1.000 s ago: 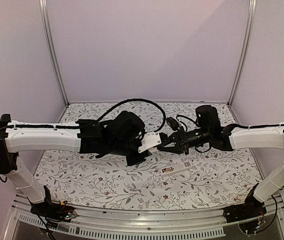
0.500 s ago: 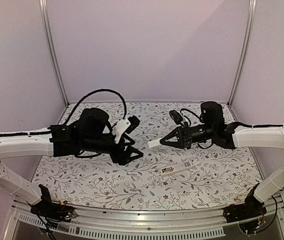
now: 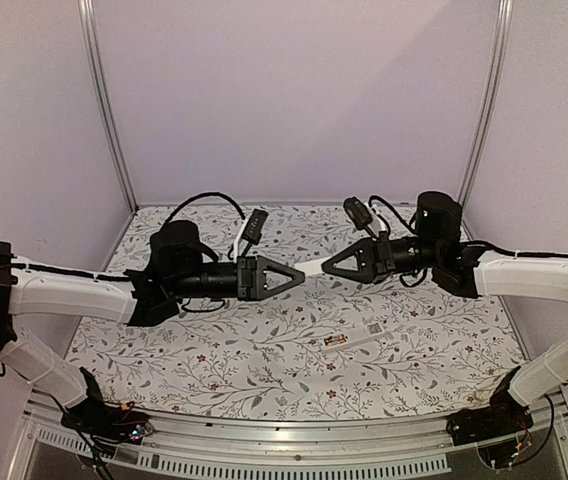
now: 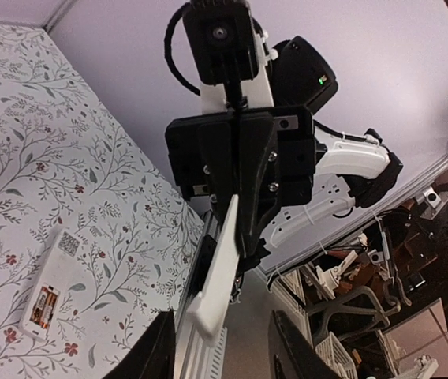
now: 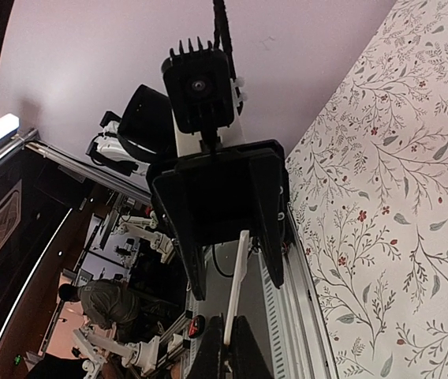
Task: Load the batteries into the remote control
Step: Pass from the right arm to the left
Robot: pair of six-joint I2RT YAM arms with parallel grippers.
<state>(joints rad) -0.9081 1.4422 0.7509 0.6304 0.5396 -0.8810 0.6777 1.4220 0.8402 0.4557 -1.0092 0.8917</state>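
- Overhead, both arms reach in level above the floral table (image 3: 214, 360), the left one from 9 o'clock and the right one from 3 o'clock, with their grippers tip to tip over the middle.
- The right gripper (image 3: 328, 269) is clamped fully on a thin white strip (image 3: 314, 267). The strip sticks out of its fingertips toward 9 o'clock.
- In the right wrist view the strip shows edge-on, pinched between that gripper's two fingers (image 5: 217, 347).
- The left gripper (image 3: 300, 274) has its jaws parted and holds nothing. Its fingers (image 4: 159, 349) stand on either side of the strip's free end, with a gap showing on each side.
- The remote control (image 3: 355, 336) lies flat on the table, at about 5 o'clock from the meeting fingertips and well below them, with neither arm touching it.
- Its long axis runs from 8 o'clock to 2 o'clock in the top view.
- It lies back side up, with a small square code label near the 2 o'clock end.
- The batteries (image 4: 42, 304) sit in the open recess at its 8 o'clock end, coppery against the white body.
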